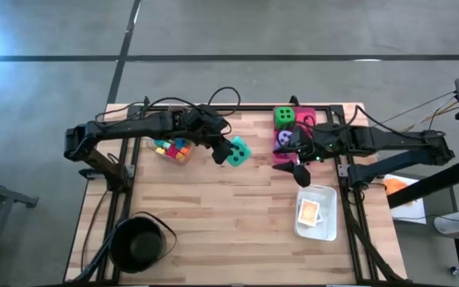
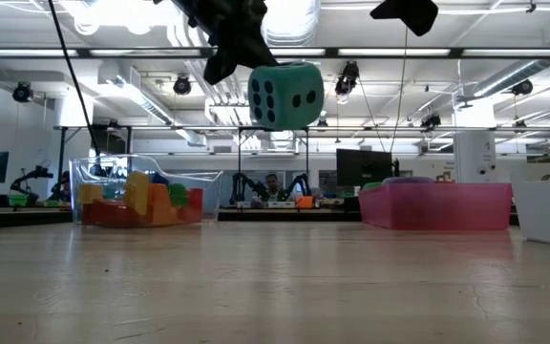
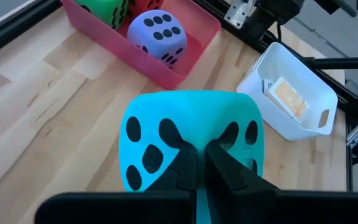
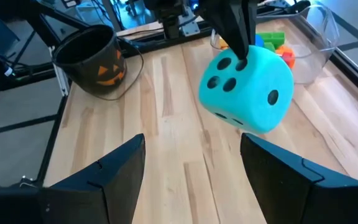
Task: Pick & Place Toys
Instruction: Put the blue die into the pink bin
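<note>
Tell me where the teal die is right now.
The teal die hangs in the air, pinched by the left hand over mid-table, between the clear tray of blocks and the pink tray.

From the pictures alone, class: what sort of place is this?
Probably a robotics lab: a wooden table framed by two arms, more robot arms and monitors behind, and open ceiling pipes overhead.
</note>
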Action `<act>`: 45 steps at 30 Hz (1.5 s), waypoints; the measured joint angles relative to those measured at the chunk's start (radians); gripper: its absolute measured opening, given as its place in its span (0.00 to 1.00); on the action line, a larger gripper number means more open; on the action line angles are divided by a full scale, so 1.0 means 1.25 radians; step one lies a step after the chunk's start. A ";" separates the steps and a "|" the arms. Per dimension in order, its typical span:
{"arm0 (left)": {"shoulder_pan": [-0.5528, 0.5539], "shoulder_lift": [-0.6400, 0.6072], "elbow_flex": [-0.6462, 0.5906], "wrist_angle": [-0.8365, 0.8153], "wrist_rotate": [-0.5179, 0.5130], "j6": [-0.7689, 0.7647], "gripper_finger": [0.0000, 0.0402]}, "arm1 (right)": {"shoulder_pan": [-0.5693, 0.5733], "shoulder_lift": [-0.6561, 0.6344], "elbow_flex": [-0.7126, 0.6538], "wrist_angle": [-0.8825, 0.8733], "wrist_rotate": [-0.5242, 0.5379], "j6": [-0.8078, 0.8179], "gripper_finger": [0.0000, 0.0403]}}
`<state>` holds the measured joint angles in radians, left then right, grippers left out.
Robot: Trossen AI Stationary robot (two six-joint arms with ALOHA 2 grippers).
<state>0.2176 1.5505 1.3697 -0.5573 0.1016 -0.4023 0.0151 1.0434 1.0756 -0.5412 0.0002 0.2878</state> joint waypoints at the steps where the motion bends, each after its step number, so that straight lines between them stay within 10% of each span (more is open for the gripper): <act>1: 0.000 -0.001 0.000 0.000 0.001 -0.003 0.01 | 0.000 0.001 0.000 0.000 0.000 0.000 0.64; 8: 0.000 -0.002 0.000 0.000 0.019 -0.017 0.01 | 0.000 -0.001 0.000 -0.001 -0.007 0.022 0.65; 20: -0.001 -0.002 0.000 0.003 0.070 -0.064 0.00 | 0.000 0.002 0.000 -0.004 0.003 0.037 0.98; 45: 0.000 -0.018 0.006 0.226 0.259 -0.199 0.00 | 0.000 0.137 0.150 -0.047 0.028 -0.132 0.99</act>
<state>0.2179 1.5275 1.3773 -0.2753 0.4254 -0.6513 0.0151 1.2145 1.2634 -0.5997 0.0351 0.1226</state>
